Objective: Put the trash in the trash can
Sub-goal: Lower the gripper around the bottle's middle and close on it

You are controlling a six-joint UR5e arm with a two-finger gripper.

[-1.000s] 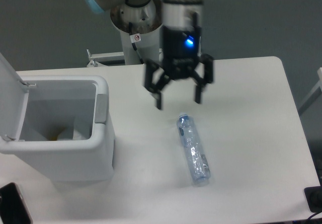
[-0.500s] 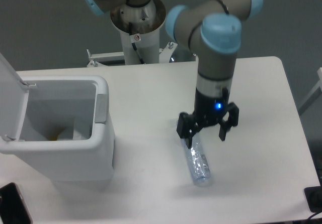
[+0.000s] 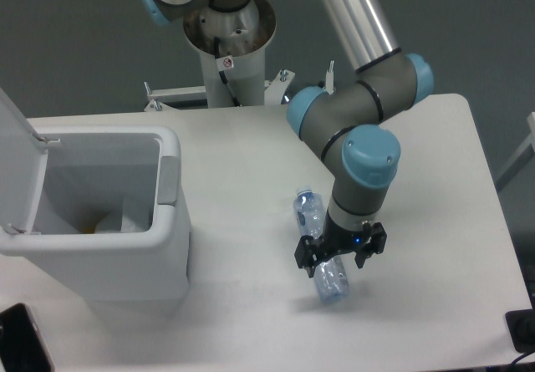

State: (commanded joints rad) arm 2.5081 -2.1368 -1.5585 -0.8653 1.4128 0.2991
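Observation:
A crushed clear, blue-tinted plastic bottle point(image 3: 310, 214) lies on the white table, cap end toward the back. My gripper point(image 3: 338, 257) is still above the bottle's lower half, open. The white trash can point(image 3: 167, 247) stands at the left with its flip lid point(image 3: 17, 150) raised. Inside it something whitish and a bit of yellow point(image 3: 107, 220) shows; I cannot tell what it is.
A dark flat object point(image 3: 21, 347) lies at the front left corner of the table point(image 3: 242, 322). The robot's base column point(image 3: 227, 46) stands at the back centre. A black item point(image 3: 522, 330) sits at the front right edge.
The gripper came forward from the back of the table and descended toward the bottle, now still above its lower half. The bottle has not moved.

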